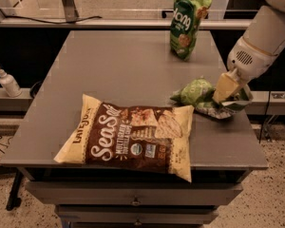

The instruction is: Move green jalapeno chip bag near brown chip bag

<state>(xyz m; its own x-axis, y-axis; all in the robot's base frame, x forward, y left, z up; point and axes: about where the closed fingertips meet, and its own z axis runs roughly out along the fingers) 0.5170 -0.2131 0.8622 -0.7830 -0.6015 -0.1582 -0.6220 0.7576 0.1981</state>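
A small white bottle (8,81) is sitting on a low shelf far off to the left, apart from the gray table (109,61). The brown chip bag (133,137) is lying flat near the front of the table, with its big white letters facing up and one corner poking a little over the front edge. Further right and at the back of the table, a tall dark green pouch (186,25) is standing up, well apart from the brown bag. In front of it, at the right side of the table, the green jalapeno chip bag (197,91) is sitting low over the table top, and I cannot tell if it is touching it. Its left tip is pointing at the brown bag's top right corner and is just beside it. The gripper (226,90) is coming down from the white arm (266,37) on the far right, and its yellowish fingers (224,85) are pinching the right part of the little green bag.
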